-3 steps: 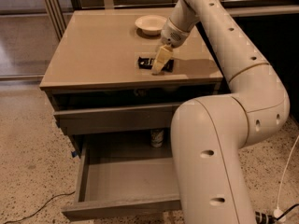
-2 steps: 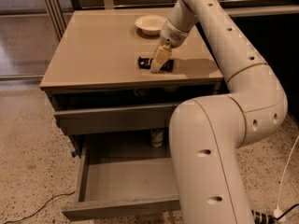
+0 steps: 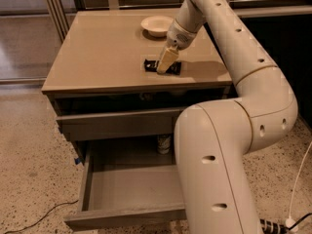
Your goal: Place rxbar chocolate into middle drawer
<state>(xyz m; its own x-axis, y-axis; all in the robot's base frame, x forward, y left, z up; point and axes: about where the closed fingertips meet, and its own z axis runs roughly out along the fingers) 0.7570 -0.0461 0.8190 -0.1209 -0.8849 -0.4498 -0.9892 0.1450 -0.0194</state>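
While I stand at the cabinet, my arm (image 3: 243, 82): rises from the lower right, bends and reaches back over the top, hiding the right end of the drawers.
Cabinet (image 3: 107, 52): its flat tan top carries the two loose things, both a little right of its centre.
Middle drawer (image 3: 122, 217): pulled out below the top, a can at the back of its grey floor, open toward me so a bar can be lowered straight in.
Upper drawer front (image 3: 117, 123): pulled partly out above it, so it overhangs the back of the open drawer.
Bowl (image 3: 157, 26): cream-white, near the back edge, apart from the bar and not in my path.
Gripper (image 3: 165, 65): pointing down onto the middle of the bar, the right place to take a flat thing across its width; whether it has closed on the bar or only rests there, I cannot tell.
Rxbar chocolate (image 3: 174, 68): lying flat on the top, black wrapper showing on both sides of the gripper, not yet lifted.
Next, I judge: grip securely, lift, carry it forward and down into the drawer.
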